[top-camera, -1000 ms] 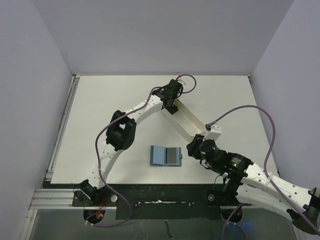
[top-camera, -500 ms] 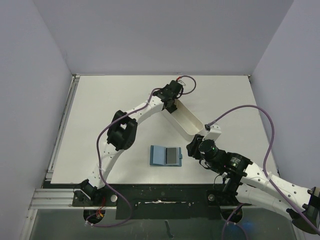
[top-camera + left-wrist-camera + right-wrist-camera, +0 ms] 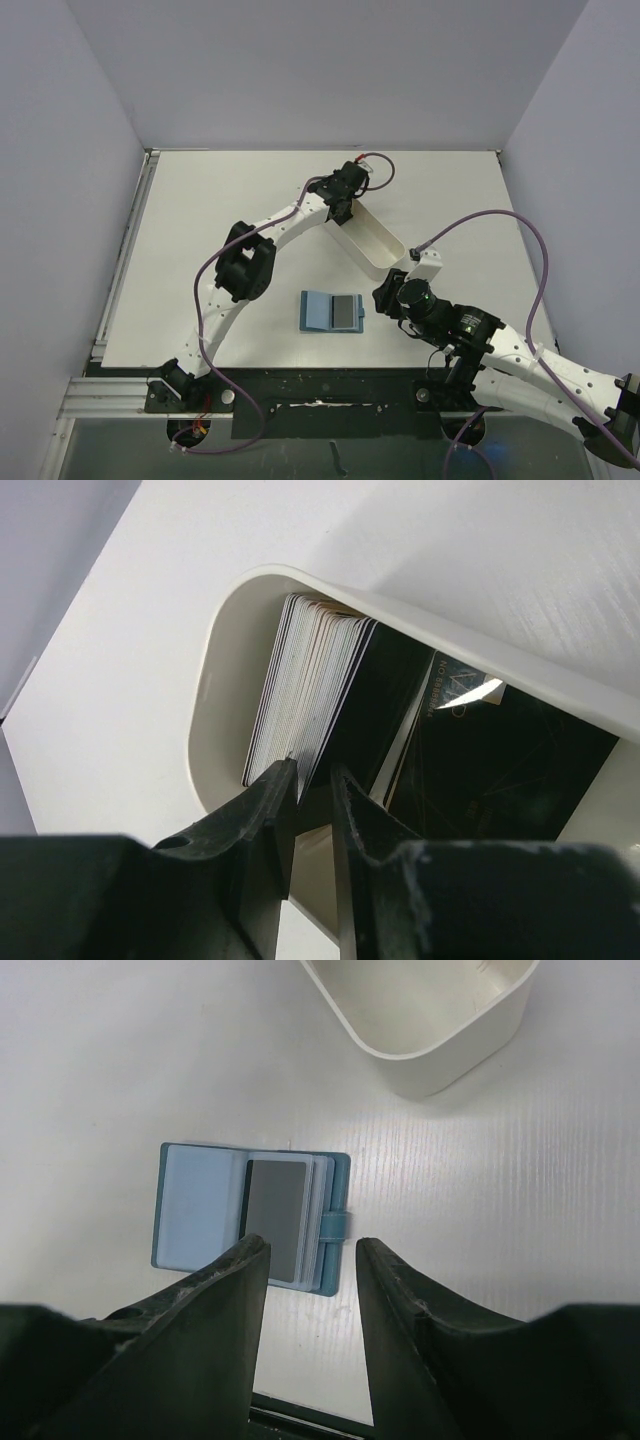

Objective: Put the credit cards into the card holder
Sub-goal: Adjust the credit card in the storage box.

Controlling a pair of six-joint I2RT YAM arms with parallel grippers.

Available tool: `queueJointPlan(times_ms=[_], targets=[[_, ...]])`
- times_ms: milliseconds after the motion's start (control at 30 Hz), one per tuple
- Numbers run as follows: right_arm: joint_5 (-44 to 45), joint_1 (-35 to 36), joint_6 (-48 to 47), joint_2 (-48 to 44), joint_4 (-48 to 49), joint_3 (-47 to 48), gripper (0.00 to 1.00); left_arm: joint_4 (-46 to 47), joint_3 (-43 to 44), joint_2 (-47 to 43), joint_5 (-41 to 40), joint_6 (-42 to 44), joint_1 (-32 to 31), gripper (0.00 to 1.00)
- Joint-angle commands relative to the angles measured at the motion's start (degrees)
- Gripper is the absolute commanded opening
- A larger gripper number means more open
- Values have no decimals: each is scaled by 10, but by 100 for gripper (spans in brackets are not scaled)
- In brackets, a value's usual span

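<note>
On the table (image 3: 200,220), card holder (image 3: 332,312) open, long axis left-right; credit cards (image 3: 305,695) upright

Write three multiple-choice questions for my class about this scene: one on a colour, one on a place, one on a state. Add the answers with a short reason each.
1. The wallet is
A red
B blue
C yellow

2. The stack of cards sits
A in the white tray
B on the wallet
C in mid-air

3. The wallet is
A folded shut
B lying open
C rolled up

Answers:
1 B, its cover and pockets show blue in the right wrist view.
2 A, the tray's rim curves round the stack in the left wrist view.
3 B, its two halves lie flat side by side, with a grey card on one half.
</note>
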Motion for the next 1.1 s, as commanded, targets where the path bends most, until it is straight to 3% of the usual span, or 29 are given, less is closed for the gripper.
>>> queueJointPlan(times_ms=[0,267,800,900,1067], targets=[[15,3,-1,-2,17,17,41,31,35,-20,-28,11,3,18],[16,4,0,-3,17,15,41,38,35,-25,-39,18,-1,13],[16,4,1,-5,19,11,41,50,36,-26,-55,31,-2,15],[15,3,1,-5,18,11,41,49,36,-26,-55,35,-2,6],[15,4,3,-6,18,9,41,47,35,-28,-57,35,-3,4]])
